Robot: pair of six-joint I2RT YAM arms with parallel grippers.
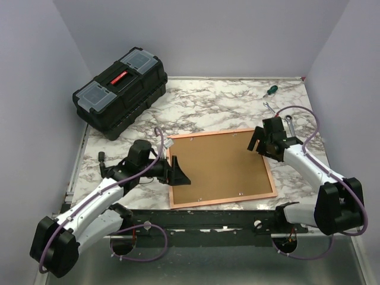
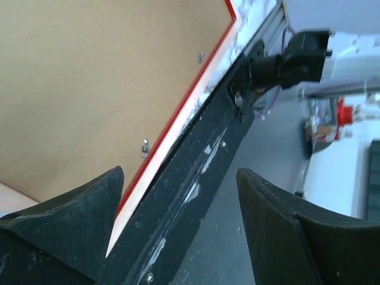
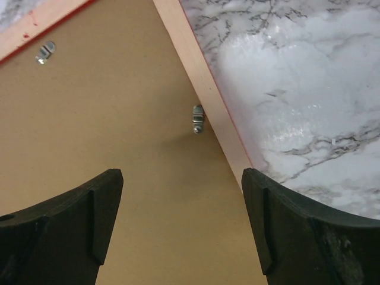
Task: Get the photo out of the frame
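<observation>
The red frame (image 1: 222,199) lies face down on the marble table, with the brown backing board (image 1: 219,166) on top, held by small metal clips (image 3: 197,117). The photo is hidden under the board. My left gripper (image 1: 180,176) is open and empty at the frame's left edge. In the left wrist view my left gripper (image 2: 178,202) straddles the frame's red near edge (image 2: 178,119). My right gripper (image 1: 257,142) is open and empty over the frame's far right corner. In the right wrist view my right gripper (image 3: 181,202) hangs above the board (image 3: 119,119), next to the frame's edge (image 3: 202,89).
A black toolbox (image 1: 120,89) stands at the far left. A green-handled screwdriver (image 1: 270,91) and a wrench (image 1: 270,108) lie at the far right. A black rail (image 1: 208,219) runs along the near table edge, close to the frame.
</observation>
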